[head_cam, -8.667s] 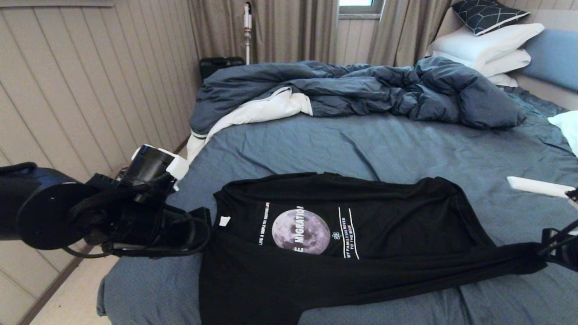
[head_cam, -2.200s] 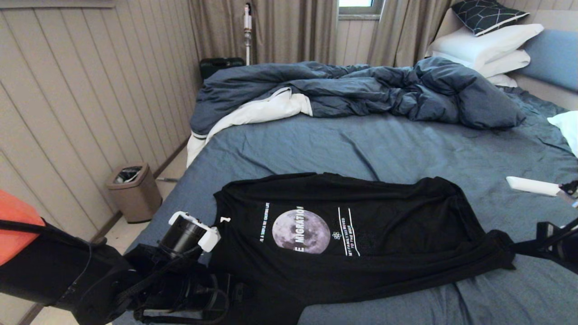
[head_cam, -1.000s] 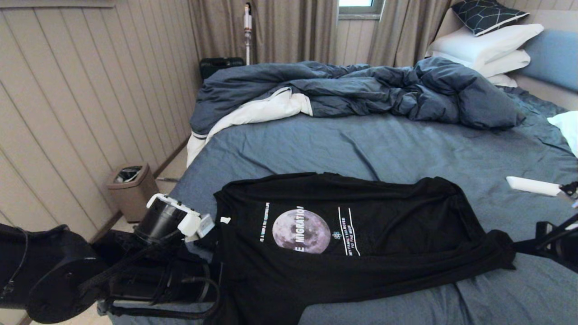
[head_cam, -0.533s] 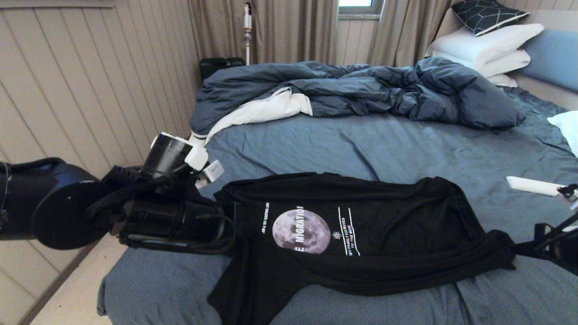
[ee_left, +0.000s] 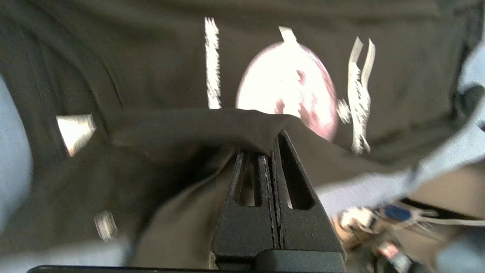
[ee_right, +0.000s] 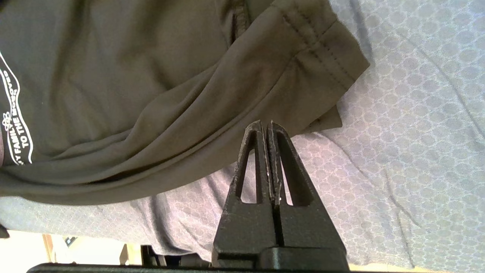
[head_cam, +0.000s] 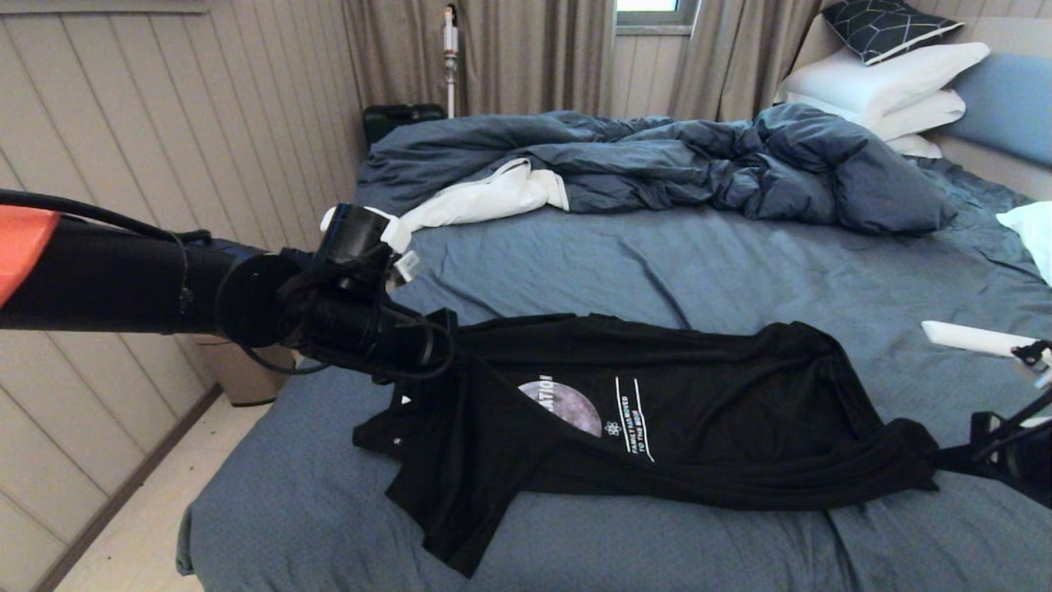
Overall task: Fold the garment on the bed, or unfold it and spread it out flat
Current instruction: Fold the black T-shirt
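Black cloth is stretching across the near part of the bed (head_cam: 657,263): the garment (head_cam: 699,411) is lying on the slate-blue sheet, nearer to me than the rumpled duvet (head_cam: 657,164) that is heaped across the far side. Taking the moon print (head_cam: 575,404) as the marker, the left tool (head_cam: 448,333) is hanging above the sheet just to the left of it, jaws pressed together on a pinch of the shirt's near edge. That edge is lifting off the bed and folding over the print, so only part of the moon is showing beside the two white lines (head_cam: 634,419). Below the tool, the neck end is sagging in loose folds down toward the bed's near edge, with the small white tag (head_cam: 404,400) peeking out.

Well to the right of the print, the right tool (ee_right: 266,127) is sitting low over the sheet with its jaws pressed shut. Its tips are lying against the hem end of the garment, but I cannot tell whether any cloth is caught between them. White pillows (head_cam: 888,82) are stacking up far beyond the print, against the headboard.
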`<state>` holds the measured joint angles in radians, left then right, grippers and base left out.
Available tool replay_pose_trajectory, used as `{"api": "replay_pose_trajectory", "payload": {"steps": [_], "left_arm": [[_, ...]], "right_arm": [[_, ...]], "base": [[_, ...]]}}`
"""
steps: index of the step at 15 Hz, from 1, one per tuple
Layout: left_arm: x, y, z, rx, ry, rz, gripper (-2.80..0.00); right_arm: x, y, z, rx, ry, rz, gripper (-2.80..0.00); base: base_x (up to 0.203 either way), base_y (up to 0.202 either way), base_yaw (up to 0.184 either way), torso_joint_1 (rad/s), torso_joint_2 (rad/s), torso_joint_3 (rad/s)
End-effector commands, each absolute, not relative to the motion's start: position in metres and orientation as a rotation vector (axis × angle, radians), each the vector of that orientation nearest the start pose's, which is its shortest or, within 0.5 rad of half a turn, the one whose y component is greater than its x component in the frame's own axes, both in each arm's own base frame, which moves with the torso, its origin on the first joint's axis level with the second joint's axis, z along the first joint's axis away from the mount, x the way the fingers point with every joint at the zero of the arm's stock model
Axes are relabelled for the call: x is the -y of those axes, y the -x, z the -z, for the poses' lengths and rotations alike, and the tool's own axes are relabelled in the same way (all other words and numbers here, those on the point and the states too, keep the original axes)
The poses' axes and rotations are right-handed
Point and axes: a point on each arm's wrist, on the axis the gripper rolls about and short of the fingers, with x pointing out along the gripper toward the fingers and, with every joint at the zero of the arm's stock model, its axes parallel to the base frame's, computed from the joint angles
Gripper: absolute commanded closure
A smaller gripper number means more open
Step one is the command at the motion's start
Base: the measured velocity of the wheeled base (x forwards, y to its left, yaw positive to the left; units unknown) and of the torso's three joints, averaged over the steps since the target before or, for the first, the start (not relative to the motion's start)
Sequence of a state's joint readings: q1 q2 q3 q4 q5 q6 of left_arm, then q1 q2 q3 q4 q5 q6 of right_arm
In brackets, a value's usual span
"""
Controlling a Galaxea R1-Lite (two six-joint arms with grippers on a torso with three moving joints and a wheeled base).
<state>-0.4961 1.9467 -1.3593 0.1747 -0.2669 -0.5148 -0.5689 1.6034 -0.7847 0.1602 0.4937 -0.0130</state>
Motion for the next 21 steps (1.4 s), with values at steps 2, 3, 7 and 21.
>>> {"api": "replay_pose_trajectory", "payload": {"steps": [2, 3, 7, 21], "left_arm": [[0.183, -0.340, -0.151, -0.976, 0.364, 0.456, 0.00], [0.179, -0.344, -0.148, -0.965, 0.362, 0.427, 0.00], [0.174, -0.363, -0.142, -0.823, 0.326, 0.307, 0.00], [0.172, -0.346, -0.165, -0.803, 0.292, 0.299, -2.80]], "right_arm": [[0.120, -0.207, -0.140, -0.847, -0.487, 0.060, 0.00], [0.120, -0.207, -0.140, -0.848, -0.488, 0.060, 0.00], [0.119, -0.206, -0.138, -0.855, -0.492, 0.059, 0.00], [0.118, -0.205, -0.137, -0.855, -0.494, 0.057, 0.00]], "base": [[0.000, 0.000, 0.000, 0.000, 0.00, 0.000], [0.000, 0.000, 0.000, 0.000, 0.00, 0.000], [0.000, 0.000, 0.000, 0.000, 0.00, 0.000], [0.000, 0.000, 0.000, 0.000, 0.00, 0.000]]}}
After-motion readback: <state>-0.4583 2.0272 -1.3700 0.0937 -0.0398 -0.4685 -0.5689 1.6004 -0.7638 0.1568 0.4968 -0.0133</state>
